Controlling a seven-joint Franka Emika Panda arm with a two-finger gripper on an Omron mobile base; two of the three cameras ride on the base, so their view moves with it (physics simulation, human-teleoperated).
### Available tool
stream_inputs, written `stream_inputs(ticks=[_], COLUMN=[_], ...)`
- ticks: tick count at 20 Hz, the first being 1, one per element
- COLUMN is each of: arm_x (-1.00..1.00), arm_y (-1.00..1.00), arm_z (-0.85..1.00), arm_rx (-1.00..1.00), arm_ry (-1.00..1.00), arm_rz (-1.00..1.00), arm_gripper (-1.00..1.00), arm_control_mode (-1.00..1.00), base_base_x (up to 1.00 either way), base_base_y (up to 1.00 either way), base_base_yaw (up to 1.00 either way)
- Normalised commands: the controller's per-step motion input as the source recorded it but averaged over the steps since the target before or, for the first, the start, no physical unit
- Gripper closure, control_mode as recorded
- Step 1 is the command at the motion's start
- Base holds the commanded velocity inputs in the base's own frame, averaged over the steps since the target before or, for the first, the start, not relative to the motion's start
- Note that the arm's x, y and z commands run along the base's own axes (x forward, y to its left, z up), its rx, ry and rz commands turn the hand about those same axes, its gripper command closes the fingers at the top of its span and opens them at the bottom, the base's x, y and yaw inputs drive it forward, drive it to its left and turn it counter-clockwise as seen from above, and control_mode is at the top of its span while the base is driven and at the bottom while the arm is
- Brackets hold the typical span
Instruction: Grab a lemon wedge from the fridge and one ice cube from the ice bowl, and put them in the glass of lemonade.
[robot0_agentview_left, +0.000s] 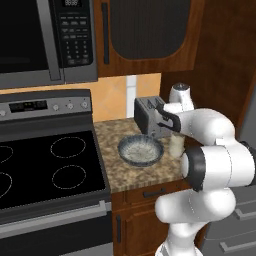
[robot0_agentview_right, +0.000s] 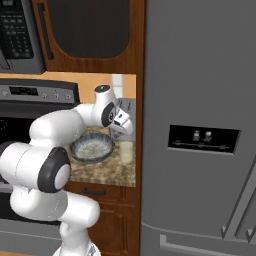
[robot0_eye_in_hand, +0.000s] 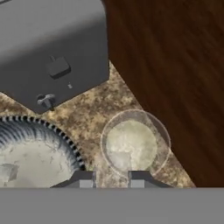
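Glass of lemonade (robot0_eye_in_hand: 133, 144) upright, mouth toward gripper (robot0_eye_in_hand: 111, 178)

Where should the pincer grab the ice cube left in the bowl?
Take the small pale translucent ice cube across two opposite flat faces, coming straight down from above. It lies on the floor of the wide shallow blue-grey bowl near the middle, so a sideways approach would likely hit the rim.

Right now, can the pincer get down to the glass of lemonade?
Probably yes: the pincer hangs right above the glass of lemonade, nothing between them; the toaster and ice bowl sit off to the side.
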Motion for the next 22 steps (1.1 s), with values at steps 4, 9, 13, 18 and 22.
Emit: stream_inputs(ticks=[4, 9, 13, 18, 22], arm_x=[0.17, 0.24, 0.19, 0.11, -0.42], arm_y=[-0.27, -0.11, -0.22, -0.12, 0.01], arm_z=[-0.29, -0.58, -0.42, -0.16, 0.0], arm_rx=[0.01, 0.0, 0.0, 0.0, 0.0], arm_ry=[0.02, 0.03, 0.0, 0.0, -0.13], arm_rz=[0.0, 0.0, 0.0, 0.0, 0.03], arm_gripper=[1.0, 1.0, 1.0, 1.0, 1.0], arm_control_mode=[-1.0, -1.0, -1.0, -1.0, -1.0], base_base_x=[0.0, 0.0, 0.0, 0.0, 0.0], base_base_y=[0.0, 0.0, 0.0, 0.0, 0.0], base_base_yaw=[0.0, 0.0, 0.0, 0.0, 0.0])
